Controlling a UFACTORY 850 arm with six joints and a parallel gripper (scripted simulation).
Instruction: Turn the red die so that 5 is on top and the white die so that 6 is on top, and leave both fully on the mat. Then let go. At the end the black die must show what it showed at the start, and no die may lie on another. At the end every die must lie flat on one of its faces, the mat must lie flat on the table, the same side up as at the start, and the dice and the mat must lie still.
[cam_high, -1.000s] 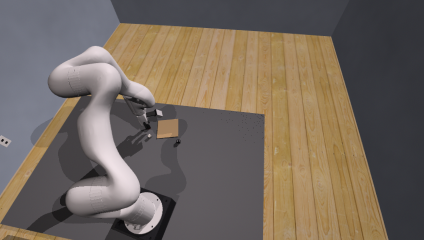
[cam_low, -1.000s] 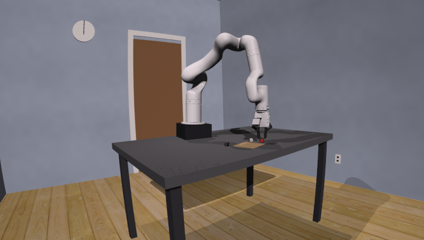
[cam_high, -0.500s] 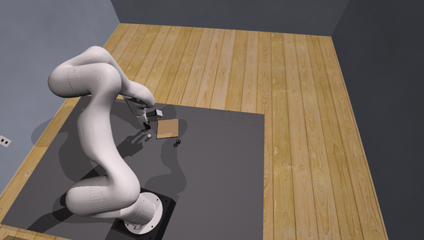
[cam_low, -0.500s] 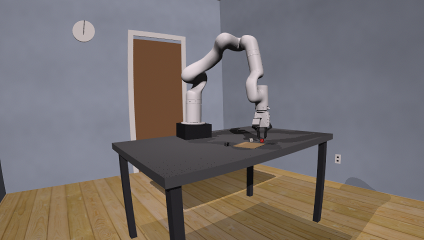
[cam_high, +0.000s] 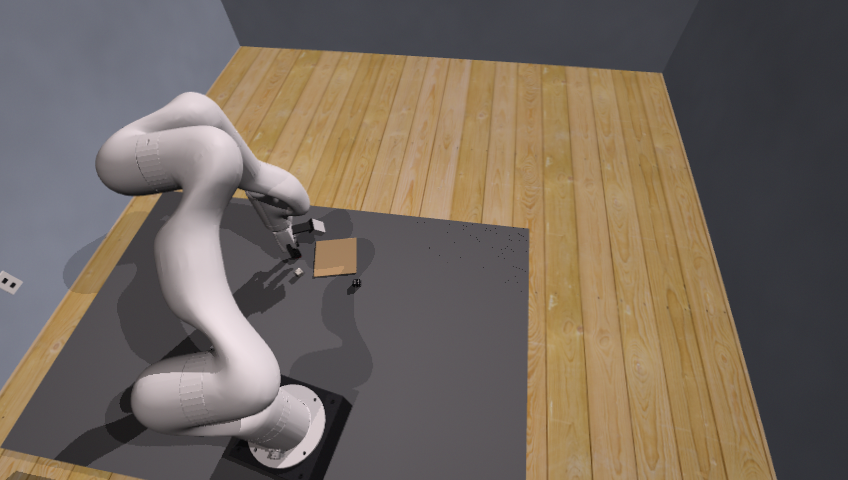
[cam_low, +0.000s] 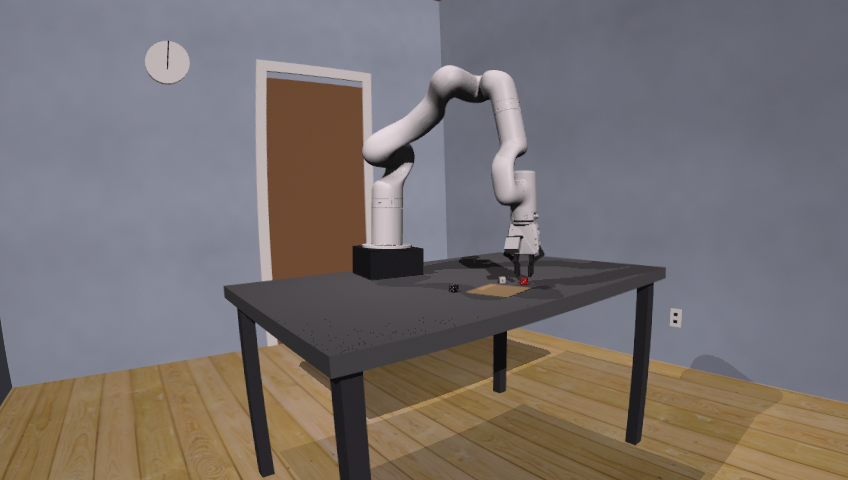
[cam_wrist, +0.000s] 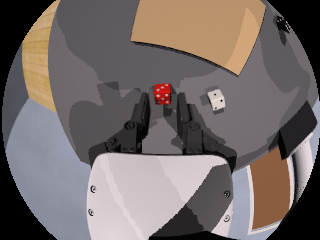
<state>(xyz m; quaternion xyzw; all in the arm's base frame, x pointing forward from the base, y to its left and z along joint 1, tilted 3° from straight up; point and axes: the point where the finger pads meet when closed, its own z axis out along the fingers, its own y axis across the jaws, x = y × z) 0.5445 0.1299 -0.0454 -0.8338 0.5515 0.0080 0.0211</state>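
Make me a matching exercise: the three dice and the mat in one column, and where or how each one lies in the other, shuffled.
1. Red die
2. White die
3. Black die
4. Mat

A. The die farthest from the gripper
B. Tan and flat, with no die on it
C. In line with the gap between the fingers, in the wrist view
D. The middle die from left to right, in the exterior view

Pairs: 1-C, 2-D, 3-A, 4-B

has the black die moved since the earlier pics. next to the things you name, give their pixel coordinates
No, the black die (cam_high: 356, 283) (cam_low: 453, 288) (cam_wrist: 283, 23) sits at the same spot just off the mat's (cam_high: 335, 257) (cam_low: 498, 290) (cam_wrist: 195, 30) corner in the top view.
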